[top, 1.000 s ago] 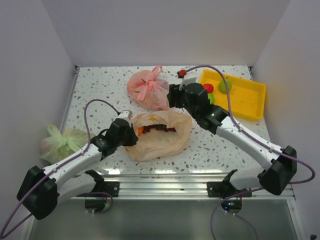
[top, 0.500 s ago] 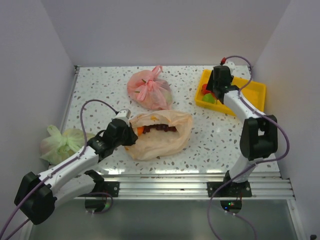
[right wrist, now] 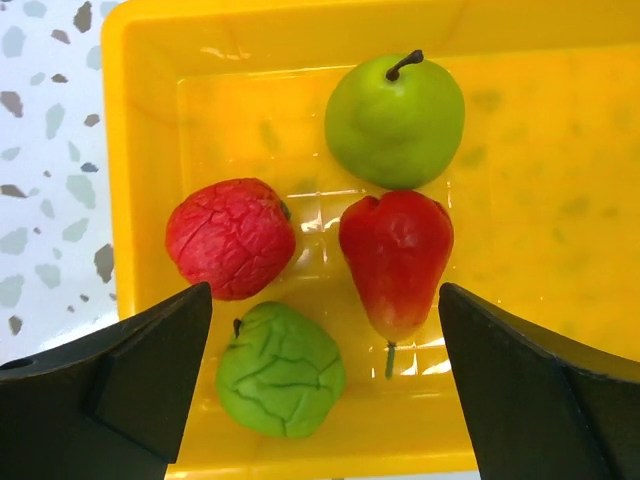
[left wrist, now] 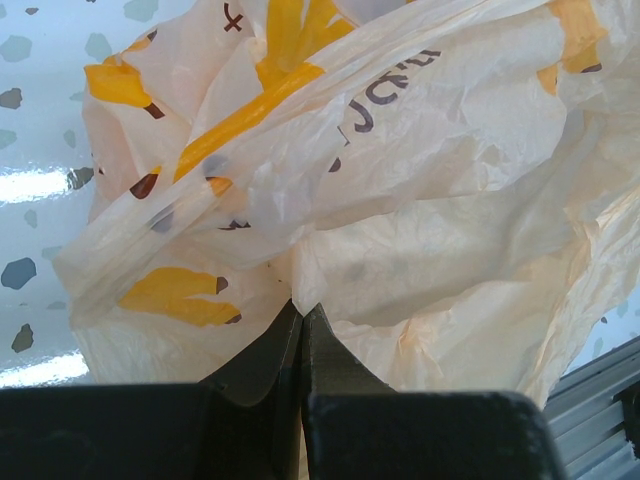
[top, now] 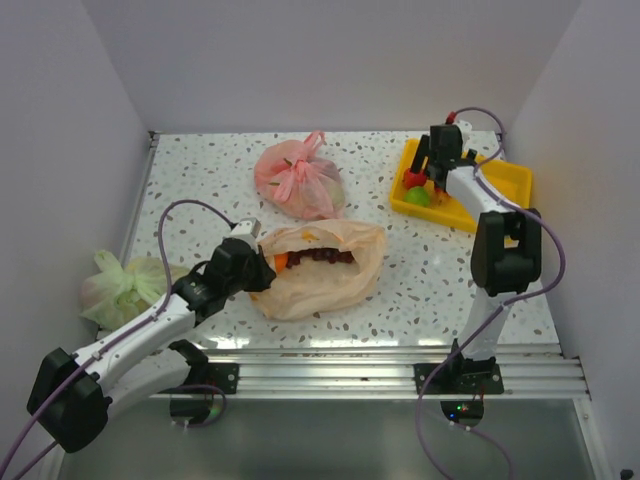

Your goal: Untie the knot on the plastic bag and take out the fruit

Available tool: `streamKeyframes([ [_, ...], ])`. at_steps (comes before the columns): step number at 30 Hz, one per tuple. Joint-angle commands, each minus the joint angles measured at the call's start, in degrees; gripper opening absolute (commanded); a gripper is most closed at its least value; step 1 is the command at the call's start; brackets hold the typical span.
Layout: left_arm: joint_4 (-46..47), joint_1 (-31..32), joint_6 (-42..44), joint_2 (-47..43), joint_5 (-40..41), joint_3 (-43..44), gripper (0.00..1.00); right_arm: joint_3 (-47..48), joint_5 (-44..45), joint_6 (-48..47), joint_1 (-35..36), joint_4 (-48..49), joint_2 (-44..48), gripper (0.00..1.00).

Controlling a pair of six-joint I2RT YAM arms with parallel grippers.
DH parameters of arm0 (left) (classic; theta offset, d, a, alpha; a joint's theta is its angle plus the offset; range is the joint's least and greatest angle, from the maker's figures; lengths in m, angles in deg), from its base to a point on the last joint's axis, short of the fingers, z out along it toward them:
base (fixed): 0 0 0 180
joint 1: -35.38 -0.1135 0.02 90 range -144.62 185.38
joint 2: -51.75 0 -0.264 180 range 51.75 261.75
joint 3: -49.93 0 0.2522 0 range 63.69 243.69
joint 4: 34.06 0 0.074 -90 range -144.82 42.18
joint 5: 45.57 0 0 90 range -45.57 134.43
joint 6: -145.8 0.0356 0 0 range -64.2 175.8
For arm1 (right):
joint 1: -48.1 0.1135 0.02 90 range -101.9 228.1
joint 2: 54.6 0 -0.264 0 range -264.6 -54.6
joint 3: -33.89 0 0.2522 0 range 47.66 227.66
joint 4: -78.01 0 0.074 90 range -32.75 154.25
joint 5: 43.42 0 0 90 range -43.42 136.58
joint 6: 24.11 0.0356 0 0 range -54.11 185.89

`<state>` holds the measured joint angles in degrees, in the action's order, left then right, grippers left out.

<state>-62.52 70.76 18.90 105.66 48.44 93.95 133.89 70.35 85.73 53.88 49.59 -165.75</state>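
Pinching the rim of the plastic bag (left wrist: 400, 200), the left hand (left wrist: 301, 312) sits closed; the right hand (right wrist: 325, 300) gapes above 4 fruit (right wrist: 397, 255).

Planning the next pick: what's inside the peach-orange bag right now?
Through its open mouth, an orange piece and dark purple grapes show inside the plastic bag. Anything deeper is covered by the film.

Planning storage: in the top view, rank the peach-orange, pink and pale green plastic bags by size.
Largest: crinkly peach-orange plastic bag.
Then knotted pink plastic bag and pale green plastic bag: too alike to rank.
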Motion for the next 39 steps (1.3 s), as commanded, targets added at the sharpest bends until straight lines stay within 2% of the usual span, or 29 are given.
streamKeyframes([
  [1,0.99,0.31,-0.1,0.23,-0.67,0.24,0.03,1.48,-4.5,0.11,0.54,-1.69,7.51,0.99],
  [6,1.34,0.31,-0.01,2.07,-0.67,1.2,0.03,-2.47,-10.05,-1.11,5.46,-1.43,14.9,0.99],
  [12,1.51,0.31,0.25,4.18,-0.76,3.22,0.03,-6.86,-13.4,-11.12,22.74,-0.55,24.64,0.96],
  [20,1.25,0.31,1.66,7.08,-0.14,6.39,0.03,-12.05,-23.59,-18.6,36.4,-2.92,33.36,0.89],
  [21,1.08,0.31,1.84,7.17,-0.06,7.09,0.03,-12.4,-26.99,-18.69,38.06,-3.62,33.81,0.88],
  [28,0.29,0.31,1.92,7.79,1.35,8.76,0.03,-15.39,-36.5,-18.52,43.35,-7.75,33.64,0.86],
  [32,-0.33,0.31,1.84,7.61,1.61,8.85,0.03,-17.59,-40.19,-17.81,43.88,-7.32,31.8,0.79],
  [37,-0.42,0.22,1.13,6.3,1.7,7.97,0.03,-19.0,-36.44,-17.38,43.88,-6.35,28.45,0.65],
  [39,-0.68,0.22,1.13,5.77,1.53,7.71,0.03,-19.7,-31.62,-16.94,43.88,-4.95,26.88,0.59],
])
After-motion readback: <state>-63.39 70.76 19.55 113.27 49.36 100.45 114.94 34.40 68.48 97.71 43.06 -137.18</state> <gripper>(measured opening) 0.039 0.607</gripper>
